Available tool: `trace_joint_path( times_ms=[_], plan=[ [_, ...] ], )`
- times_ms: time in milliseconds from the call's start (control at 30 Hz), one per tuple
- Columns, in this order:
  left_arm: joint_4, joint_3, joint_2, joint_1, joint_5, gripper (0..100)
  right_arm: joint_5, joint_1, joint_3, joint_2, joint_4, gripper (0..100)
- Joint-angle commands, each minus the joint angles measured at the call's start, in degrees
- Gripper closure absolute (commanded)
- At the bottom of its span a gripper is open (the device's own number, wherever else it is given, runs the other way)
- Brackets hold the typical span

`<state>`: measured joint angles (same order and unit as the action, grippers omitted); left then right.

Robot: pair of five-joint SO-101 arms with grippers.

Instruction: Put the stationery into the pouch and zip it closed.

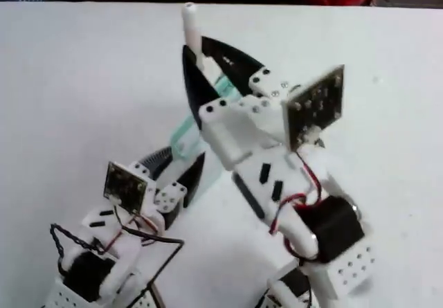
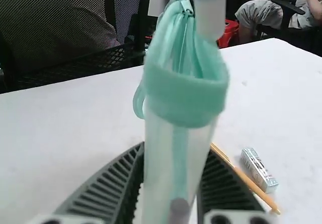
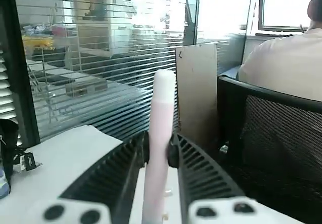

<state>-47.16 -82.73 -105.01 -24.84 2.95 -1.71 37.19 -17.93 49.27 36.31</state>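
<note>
A clear pouch with a mint-green band and zipper stands between the fingers of my left gripper, which is shut on its lower end. From above, the pouch runs from the left gripper toward the right arm. My right gripper is shut on a pale pink-white pen, held over the pouch's far end. That pen stands upright between the right gripper's ribbed fingers. One end of the pen shows beside the pouch's zipper end.
A yellow pencil and a small wrapped eraser lie on the white table next to the pouch. The right arm's body covers the middle of the table. Chairs and a seated person are behind the far edge.
</note>
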Motion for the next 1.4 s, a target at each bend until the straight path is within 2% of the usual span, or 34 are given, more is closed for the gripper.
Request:
trace_joint_path(
  times_ms=[0, 100, 300, 567, 800, 1067, 1233, 1367],
  plan=[
    [-0.3, -0.4, 0.3, -0.7, 0.5, 86, -0.7, 0.6, 1.8, -1.5, 1.2, 98.1],
    [-0.3, -0.4, 0.3, -0.7, 0.5, 86, -0.6, 0.6, 0.2, -1.7, 0.2, 98.1],
    [-0.3, -0.4, 0.3, -1.0, 0.5, 86, -0.7, 0.3, 0.0, -3.2, -10.0, 98.1],
    [-0.3, -0.4, 0.3, -0.7, 0.5, 86, -0.7, 0.1, -2.0, -7.1, -10.3, 98.1],
    [-0.3, -0.2, 0.3, -0.7, 0.5, 86, -0.7, 0.2, -10.5, -1.2, -9.8, 98.1],
    [-0.3, -0.2, 0.3, -0.7, 0.5, 86, -0.8, 0.2, -16.3, 10.8, 1.0, 98.1],
    [-0.3, -0.3, 0.3, -0.7, 0.5, 86, -8.0, 0.7, -16.4, 13.4, 6.3, 98.1],
    [-0.3, -0.4, 0.3, -0.7, 0.5, 86, -10.0, 0.7, -16.4, 13.3, 9.7, 98.0]
  ],
)
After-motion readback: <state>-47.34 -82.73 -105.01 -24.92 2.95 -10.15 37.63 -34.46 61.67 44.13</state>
